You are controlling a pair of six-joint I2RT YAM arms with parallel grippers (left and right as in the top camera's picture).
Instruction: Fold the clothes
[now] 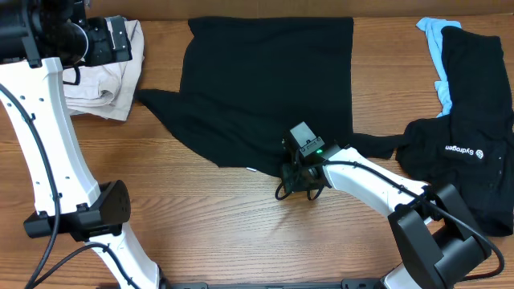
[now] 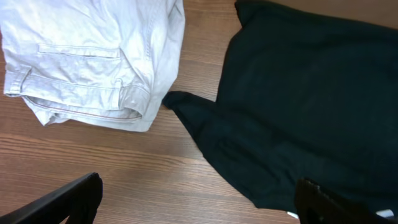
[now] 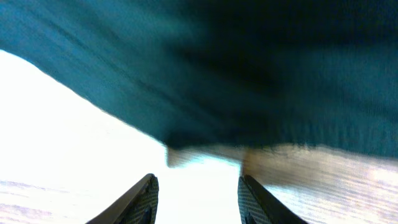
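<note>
— Since the table (image 1: 217, 233) holds the plain black shirt (image 1: 265, 80) spread across its middle, with the logo shirt (image 1: 466, 152) heaped at the right against the blue piece (image 1: 438, 40), what could spoil the fold?

— The right gripper (image 3: 198, 186). It sits at the spread shirt's near hem (image 3: 298, 140), jaws partway apart, no cloth between them. Closing short, it would pinch air or one layer, and the pull would drag the shirt crooked.

— And the left gripper (image 2: 199, 183)?

— Wide, empty, over the beige garment (image 2: 93, 56); the sleeve tip (image 2: 180, 102) lies just beside that, easy to snag.
</note>
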